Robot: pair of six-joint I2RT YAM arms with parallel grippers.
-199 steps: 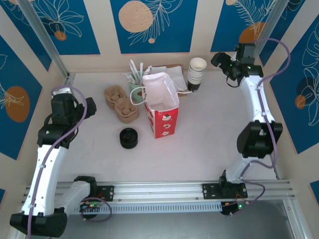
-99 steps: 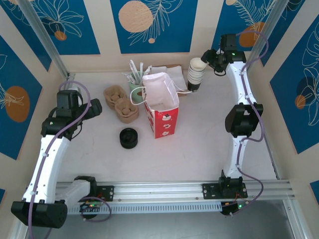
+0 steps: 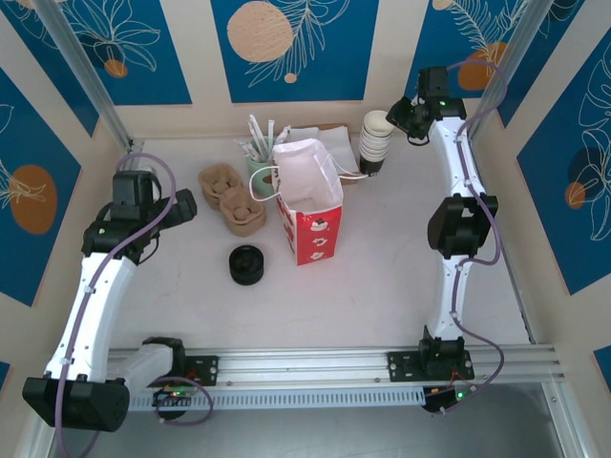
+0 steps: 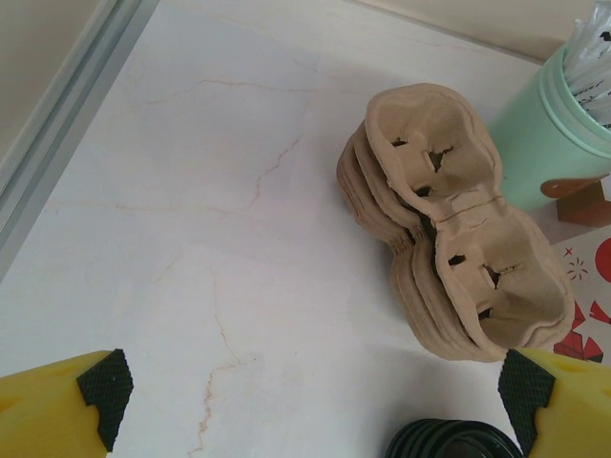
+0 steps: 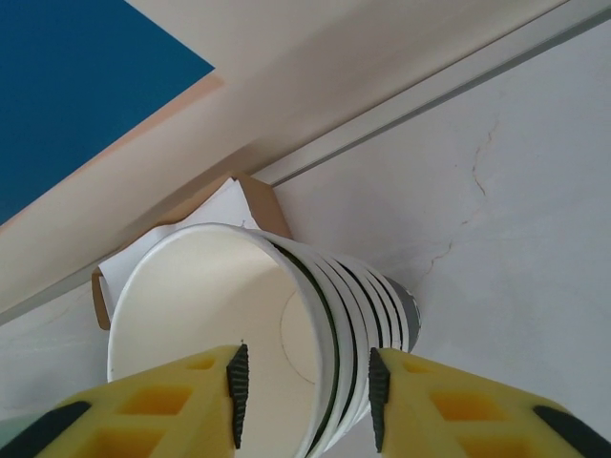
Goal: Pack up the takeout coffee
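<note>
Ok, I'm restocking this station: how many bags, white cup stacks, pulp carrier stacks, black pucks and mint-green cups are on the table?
Red-and-white bag: 1
Stack of white cups: 1
Stack of pulp carriers: 1
Black puck: 1
Mint-green cup: 1
Total: 5
</note>
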